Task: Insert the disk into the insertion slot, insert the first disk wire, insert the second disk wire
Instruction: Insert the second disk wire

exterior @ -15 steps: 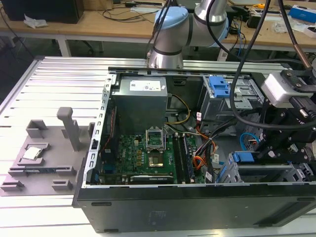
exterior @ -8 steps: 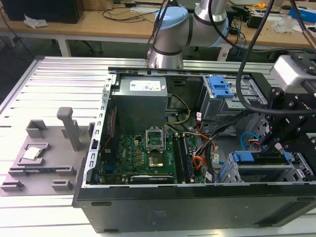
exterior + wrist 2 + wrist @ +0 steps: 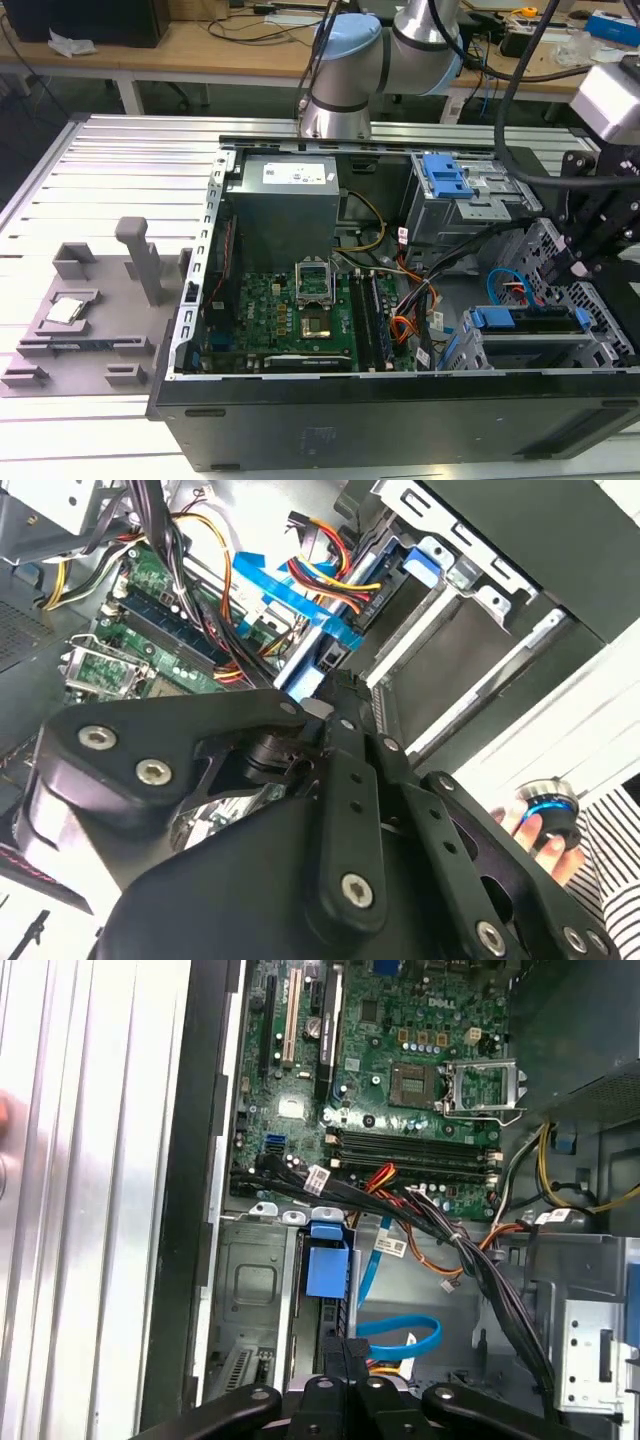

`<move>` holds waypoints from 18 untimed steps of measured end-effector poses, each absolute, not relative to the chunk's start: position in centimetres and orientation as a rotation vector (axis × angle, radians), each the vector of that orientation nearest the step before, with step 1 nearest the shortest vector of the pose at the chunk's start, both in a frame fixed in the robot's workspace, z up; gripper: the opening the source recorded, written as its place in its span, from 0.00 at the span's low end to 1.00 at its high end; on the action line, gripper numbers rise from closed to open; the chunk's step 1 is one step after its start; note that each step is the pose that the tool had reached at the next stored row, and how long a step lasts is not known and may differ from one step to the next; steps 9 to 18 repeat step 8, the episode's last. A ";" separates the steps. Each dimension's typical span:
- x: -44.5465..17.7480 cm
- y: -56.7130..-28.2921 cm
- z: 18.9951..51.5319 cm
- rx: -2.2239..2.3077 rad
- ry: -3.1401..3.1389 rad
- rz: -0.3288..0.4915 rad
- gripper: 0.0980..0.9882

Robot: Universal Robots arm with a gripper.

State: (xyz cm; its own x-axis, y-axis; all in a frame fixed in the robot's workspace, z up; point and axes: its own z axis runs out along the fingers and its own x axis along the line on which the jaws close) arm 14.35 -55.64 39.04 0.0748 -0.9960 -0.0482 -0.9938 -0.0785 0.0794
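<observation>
Here, gripper (image 3: 578, 268): black linkage fingers poised over the drive cage at the exterior view's right; they are closed, with nothing between them.
Disk (image 3: 530, 322): seated in the insertion slot (image 3: 540, 350), directly beneath the gripper, its long axis lying along the case's front edge.
Wire: flat blue ribbon cable (image 3: 400, 1335) looping beside the disk's end.
Materials: bright blue plastic carrier, perforated silver sheet metal, green motherboard (image 3: 290, 315).

Support: ribbed aluminium table (image 3: 120, 150) | On it: open black computer case (image 3: 400, 420), lying on its side | Also on it: grey plastic fixture (image 3: 90, 310), just beside the case on the exterior view's left, a small silver chip (image 3: 64, 311) resting in it
</observation>
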 end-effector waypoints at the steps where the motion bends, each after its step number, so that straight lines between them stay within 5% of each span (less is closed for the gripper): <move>1: 14.3 -55.6 39.1 2.284 -2.115 -0.140 0.01; 18: 14.3 -55.6 39.1 2.284 -2.115 -0.140 0.01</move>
